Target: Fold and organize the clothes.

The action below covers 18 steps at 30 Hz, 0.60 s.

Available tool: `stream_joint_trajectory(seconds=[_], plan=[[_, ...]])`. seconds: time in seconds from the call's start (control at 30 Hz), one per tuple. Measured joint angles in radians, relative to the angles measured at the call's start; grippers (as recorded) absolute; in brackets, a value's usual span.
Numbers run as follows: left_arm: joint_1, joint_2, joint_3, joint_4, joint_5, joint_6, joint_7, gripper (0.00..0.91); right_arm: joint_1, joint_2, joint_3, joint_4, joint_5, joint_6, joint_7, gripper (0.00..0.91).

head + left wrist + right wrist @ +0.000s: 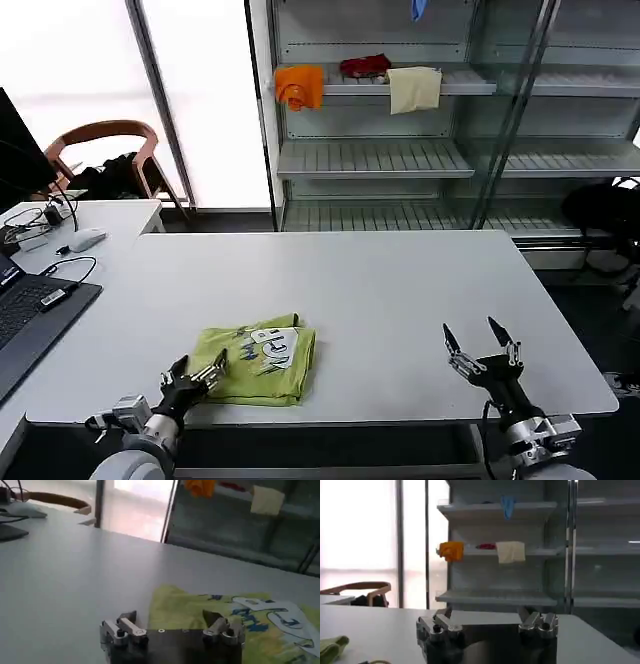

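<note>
In the head view, the T-shirt lies folded into a compact lime-green bundle on the white worktop, near the worktop's front edge, its white and blue print facing up. The left gripper sits just beside the T-shirt's front left corner, fingers spread apart and holding nothing. The right gripper hangs over bare worktop well apart from the T-shirt, on its right, with its two dark fingers splayed wide and empty. Beyond the T-shirt, past the worktop's far edge, a shelving unit carries an orange cloth and a cream cloth. A laptop rests on the worktop's left end, well apart from the T-shirt.

In the left wrist view, the left gripper points across the worktop; one finger stands over the T-shirt's near edge, the other over bare worktop beside it, a clear gap between them.

In the right wrist view, the right gripper faces the shelving unit, its fingers apart with nothing between. A sliver of the T-shirt shows at the edge, well away from this gripper.
</note>
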Motion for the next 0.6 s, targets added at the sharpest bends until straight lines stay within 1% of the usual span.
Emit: stream_joint_trajectory(seconds=[0.3,0.6], plan=[[0.004,-0.012,0.009,0.019,-0.006,-0.02,0.015,0.0,0.007,0.002,-0.004,0.0,0.001,0.0,0.0,0.907],[0.002,-0.01,0.024,0.01,0.023,-0.055,0.002,0.0,0.009,0.005,-0.012,-0.003,-0.001,0.0,0.0,0.907]])
